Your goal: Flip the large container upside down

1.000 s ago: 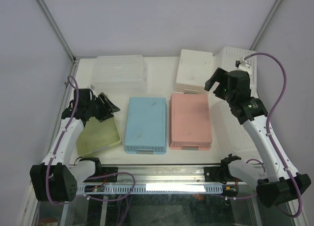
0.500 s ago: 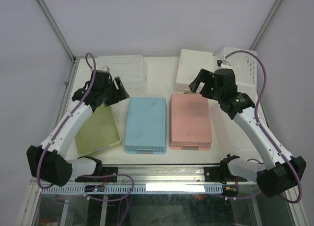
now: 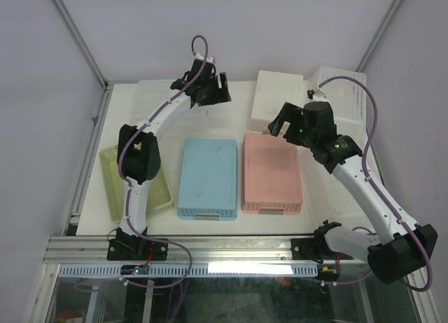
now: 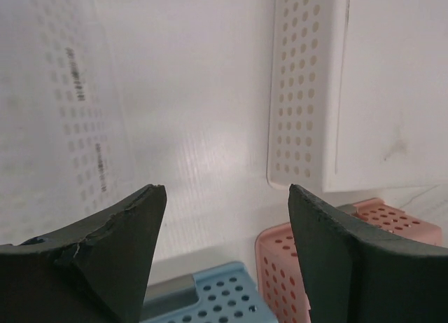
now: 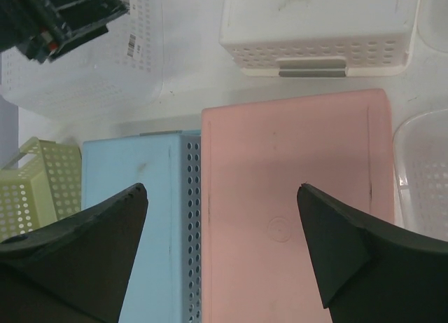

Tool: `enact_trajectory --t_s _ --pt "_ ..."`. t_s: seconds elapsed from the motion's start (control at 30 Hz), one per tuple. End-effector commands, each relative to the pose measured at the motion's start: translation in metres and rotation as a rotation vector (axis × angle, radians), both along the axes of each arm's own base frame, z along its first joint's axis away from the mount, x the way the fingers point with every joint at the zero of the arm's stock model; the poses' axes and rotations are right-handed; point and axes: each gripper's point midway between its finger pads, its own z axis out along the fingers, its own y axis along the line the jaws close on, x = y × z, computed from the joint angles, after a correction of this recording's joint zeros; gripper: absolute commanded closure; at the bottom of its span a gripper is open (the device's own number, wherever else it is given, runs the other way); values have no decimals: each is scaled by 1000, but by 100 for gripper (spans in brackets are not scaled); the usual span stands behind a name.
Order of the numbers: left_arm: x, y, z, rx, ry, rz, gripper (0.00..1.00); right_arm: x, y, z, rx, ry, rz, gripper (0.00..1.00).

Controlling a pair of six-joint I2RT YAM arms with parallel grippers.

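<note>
The large container [image 3: 168, 104] is a translucent white perforated basket at the back left of the table. It also shows at the left of the left wrist view [image 4: 63, 127] and at the top left of the right wrist view [image 5: 91, 71]. My left gripper [image 3: 210, 97] is open and empty [image 4: 225, 190]. It hangs above the bare strip between the large container's right edge and the white bin [image 4: 315, 92]. My right gripper [image 3: 289, 122] is open and empty [image 5: 221, 190], above the far part of the pink container [image 5: 294, 197].
A blue container [image 3: 207, 177] and the pink container [image 3: 272, 172] lie bottom-up side by side in the middle. A green basket [image 3: 129, 179] sits at the front left. The white bin [image 3: 278, 102] stands at the back. A translucent basket [image 3: 344, 92] stands along the right.
My left arm has swung from the green basket at the front left up to the back, beside the large container's right edge. My right gripper has shifted slightly left.
</note>
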Motion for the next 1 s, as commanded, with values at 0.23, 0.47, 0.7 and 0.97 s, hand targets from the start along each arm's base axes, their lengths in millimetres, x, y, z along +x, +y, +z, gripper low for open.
enact_trajectory --t_s 0.23,0.47,0.7,0.97 --pt "56 20 -20 42 -70 18 25 -70 82 -1 -31 -86 507 8" --pt "39 84 -29 69 -14 110 25 -147 163 -22 -75 -121 864 8" --pt "16 117 -10 109 -32 162 25 -213 232 -46 -141 -124 1106 8" --pt "-14 129 86 18 -185 189 24 -245 263 -89 -190 -45 1229 24"
